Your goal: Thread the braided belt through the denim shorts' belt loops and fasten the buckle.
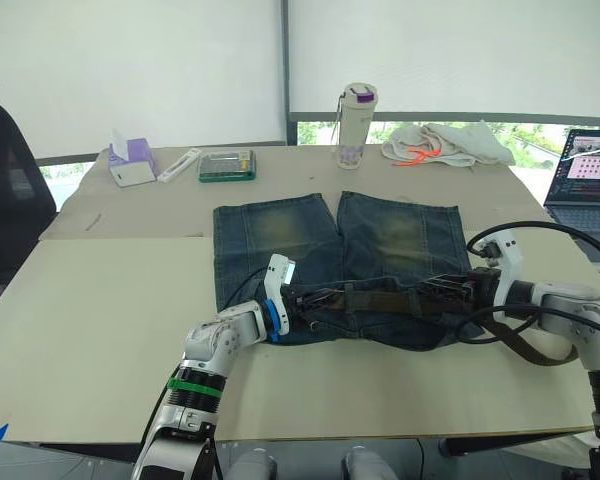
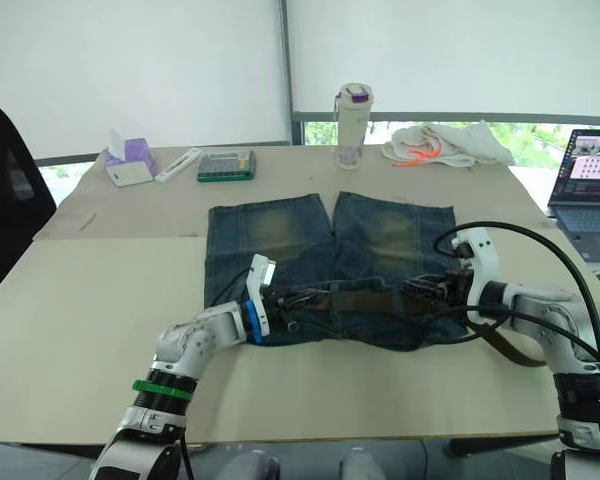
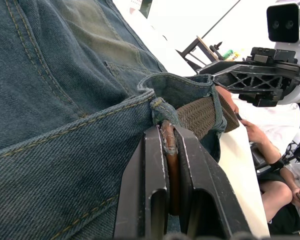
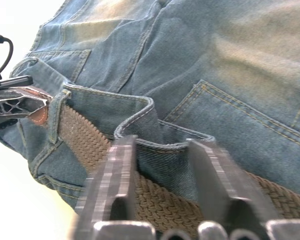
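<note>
Pinching the belt [image 3: 202, 114] tip in my left gripper [image 3: 169, 150] at the shorts' [image 1: 380, 235] waistband — strap runs under the loops [image 4: 56, 112] on the table [image 1: 100, 300]. My right gripper [image 4: 162, 165] straddles the waistband fold, fingers apart.

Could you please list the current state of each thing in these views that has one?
Faded blue denim shorts: lying flat on the table, waistband toward the robot.
Dark brown braided belt: threaded along the waistband, loose end trailing off by the right arm.
Left end effector: shut on the belt's tip.
Right end effector: open, astride a waistband fold.
Clear bottle with purple lid: upright, capped.
Laptop: open, screen lit.
</note>
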### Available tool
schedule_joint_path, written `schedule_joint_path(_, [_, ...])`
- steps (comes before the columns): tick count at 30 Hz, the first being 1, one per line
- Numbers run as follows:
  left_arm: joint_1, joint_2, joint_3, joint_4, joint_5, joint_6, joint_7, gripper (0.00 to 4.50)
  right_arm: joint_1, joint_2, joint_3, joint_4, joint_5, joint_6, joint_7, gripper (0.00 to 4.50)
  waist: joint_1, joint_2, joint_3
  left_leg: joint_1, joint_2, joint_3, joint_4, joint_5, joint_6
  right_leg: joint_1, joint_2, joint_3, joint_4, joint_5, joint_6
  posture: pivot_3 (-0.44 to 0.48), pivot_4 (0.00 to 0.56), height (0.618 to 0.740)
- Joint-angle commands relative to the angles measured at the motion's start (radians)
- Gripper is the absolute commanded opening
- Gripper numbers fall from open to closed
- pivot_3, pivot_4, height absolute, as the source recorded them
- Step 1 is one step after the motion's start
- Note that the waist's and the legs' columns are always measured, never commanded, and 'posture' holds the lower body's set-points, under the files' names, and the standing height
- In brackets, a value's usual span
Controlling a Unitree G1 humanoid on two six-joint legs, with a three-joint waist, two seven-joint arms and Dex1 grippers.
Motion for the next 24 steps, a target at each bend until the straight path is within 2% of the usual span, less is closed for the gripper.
schedule_joint_path(1, [-0.019, 0.004, 0.008, -0.004, 0.001, -0.025, -0.009, 0.00, 0.002, -0.007, -0.035, -0.029, 0.014, 0.003, 0.017, 0.08, 0.000, 0.000, 0.000, 0.000, 0.000, 0.000, 0.000, 0.000, 0.000, 0.000, 0.000, 0.000, 0.000, 0.000, 0.000, 0.000, 0.150, 0.740])
schedule_joint_path(17, [-0.015, 0.030, 0.026, 0.007, 0.005, -0.042, -0.003, 0.00, -0.031, -0.021, -0.126, 0.060, -0.040, -0.093, -0.022, 0.08, -0.002, 0.000, 0.000, 0.000, 0.000, 0.000, 0.000, 0.000, 0.000, 0.000, 0.000, 0.000, 0.000, 0.000, 0.000, 0.000, 0.150, 0.740])
schedule_joint_path(24, [0.003, 0.072, 0.059, 0.005, 0.003, -0.044, 0.007, 0.00, -0.019, -0.051, -0.117, 0.116, -0.117, -0.142, -0.028, 0.08, -0.002, 0.000, 0.000, 0.000, 0.000, 0.000, 0.000, 0.000, 0.000, 0.000, 0.000, 0.000, 0.001, 0.000, 0.000, 0.000, 0.150, 0.740])
